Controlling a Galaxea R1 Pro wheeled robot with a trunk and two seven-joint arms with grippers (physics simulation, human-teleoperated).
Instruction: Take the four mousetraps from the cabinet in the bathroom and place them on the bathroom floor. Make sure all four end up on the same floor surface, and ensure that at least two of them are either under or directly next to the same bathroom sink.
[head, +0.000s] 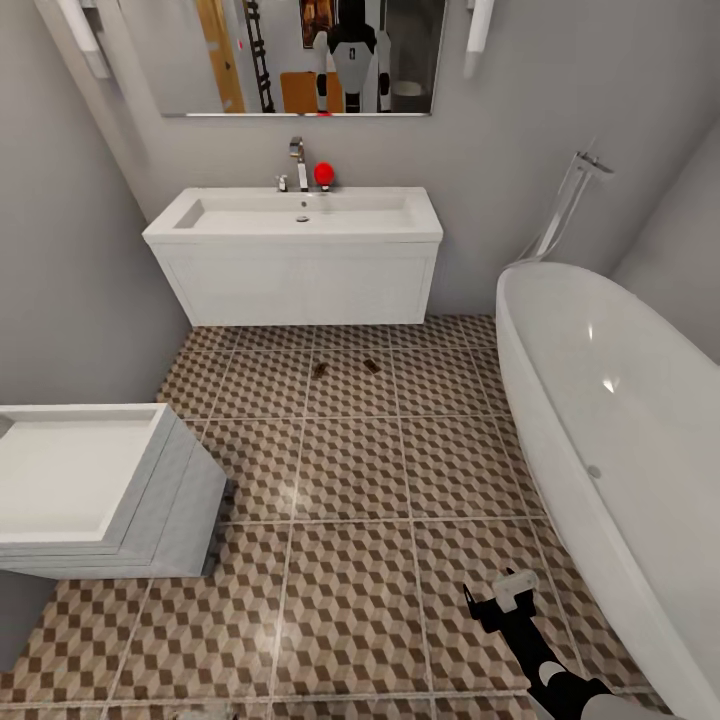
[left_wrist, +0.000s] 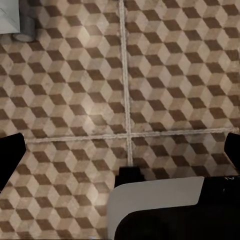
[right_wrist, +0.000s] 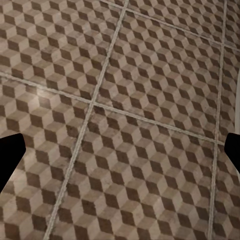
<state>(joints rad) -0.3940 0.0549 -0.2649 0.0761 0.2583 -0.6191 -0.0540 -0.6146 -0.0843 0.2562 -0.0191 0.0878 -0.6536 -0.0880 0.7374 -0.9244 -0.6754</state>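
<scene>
My right end effector (head: 490, 598) hangs low over the bathroom floor (head: 350, 560), well back from the sink (head: 300, 215) and close to the bathtub (head: 610, 400). Its wrist view shows dark fingertips (right_wrist: 10, 157) spread wide at both edges with nothing but tile between them, so I read it as open and empty. The left wrist view shows the same: tips (left_wrist: 10, 155) far apart over the tiles, nothing held.

Two mousetraps lie on the floor just in front of the sink's vanity, one (head: 319, 370) beside the other (head: 372, 366), apart but near each other. I judge they sit there to meet the requirement that two be next to the same sink; whether they count as directly next to it I cannot tell from here. No other traps are visible to me.

The cabinet (head: 90, 480) stands at the left, nearer me than the sink, along the wall. With both hands empty, I take it that I need to go for the remaining traps from the cabinet.
</scene>
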